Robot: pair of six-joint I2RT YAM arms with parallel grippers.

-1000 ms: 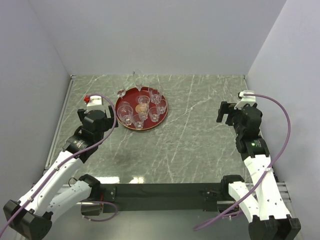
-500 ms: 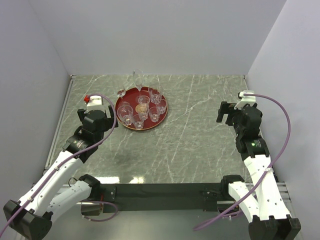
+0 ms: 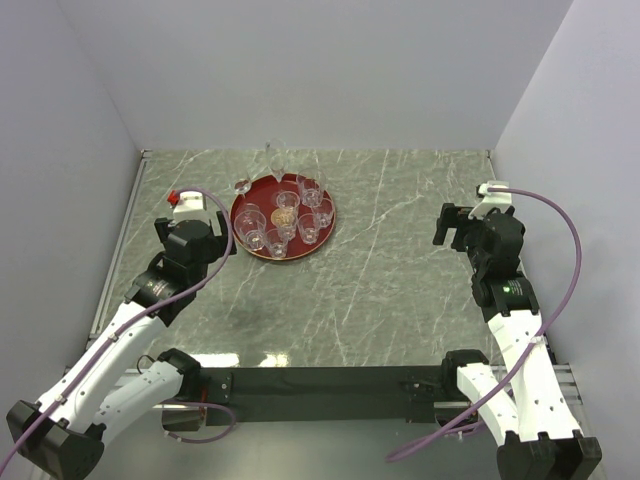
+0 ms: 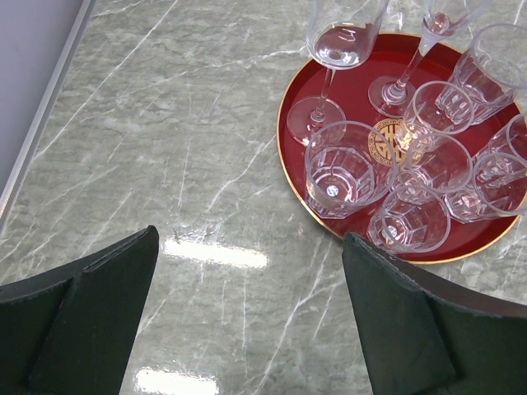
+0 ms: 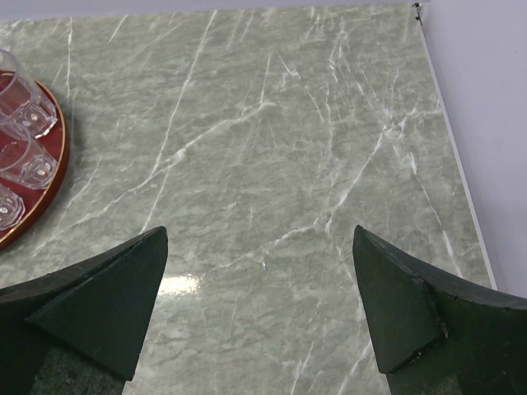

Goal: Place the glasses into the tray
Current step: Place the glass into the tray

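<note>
The left gripper (image 4: 249,239) stands with its jaws spread wide. Its two dark, wedge-shaped fingers (image 4: 90,304) hold nothing and touch nothing. It hangs above bare table (image 4: 165,164), near the tray's (image 4: 288,164) near-left edge. The right gripper (image 5: 259,233) is spread just as wide and is also empty, over the tabletop well to the right of the tray.

The tray is round, glossy and dark red, with a low rim edged in a thin gold line and a gold circular emblem (image 4: 387,140) at its centre. It lies flat on the far left part of the table.

The glasses (image 4: 346,169) stand upright inside the tray, crowded close together. Several are short, faceted, clear tumblers with thick bases. A stemmed glass (image 4: 338,41) has its round foot just inside the tray's left rim. A second, slimmer stemmed glass (image 4: 408,74) stands beside it, farther in.

The table has a polished, grey-green marble pattern with white veins, and it mirrors bright patches of light. Pale, plain walls (image 3: 300,70) enclose it on three sides.
</note>
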